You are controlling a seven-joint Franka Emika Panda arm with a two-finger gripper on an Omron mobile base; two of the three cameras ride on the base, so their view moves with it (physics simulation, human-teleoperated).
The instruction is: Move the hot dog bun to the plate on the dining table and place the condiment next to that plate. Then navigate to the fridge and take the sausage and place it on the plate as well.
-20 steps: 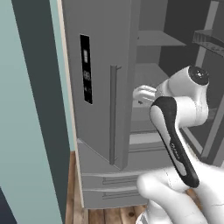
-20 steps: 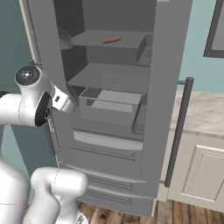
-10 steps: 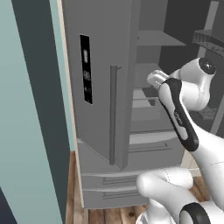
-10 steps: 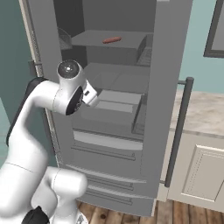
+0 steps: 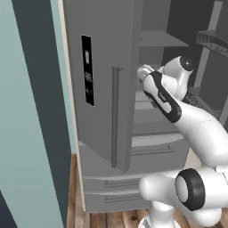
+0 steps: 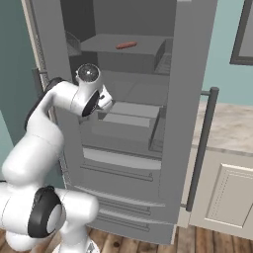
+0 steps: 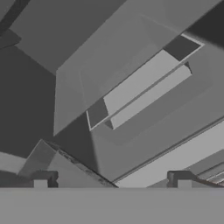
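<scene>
Up on the top shelf [image 6: 126, 49] of the open fridge [image 6: 148, 123] lies the sausage [image 6: 126, 45], its long axis running roughly left to right along the shelf, right end tipped slightly toward the back. Below it the fingers [image 7: 112, 179] face the fridge's lower bins, spread apart and grasping nothing, well beneath the sausage. A marbled tabletop [image 6: 227, 131] adjoins the fridge

The fridge [image 6: 128, 118] stands tall and grey, both doors swung open. The thin reddish-brown sausage [image 6: 126, 45] lies flat on its top shelf.
</scene>
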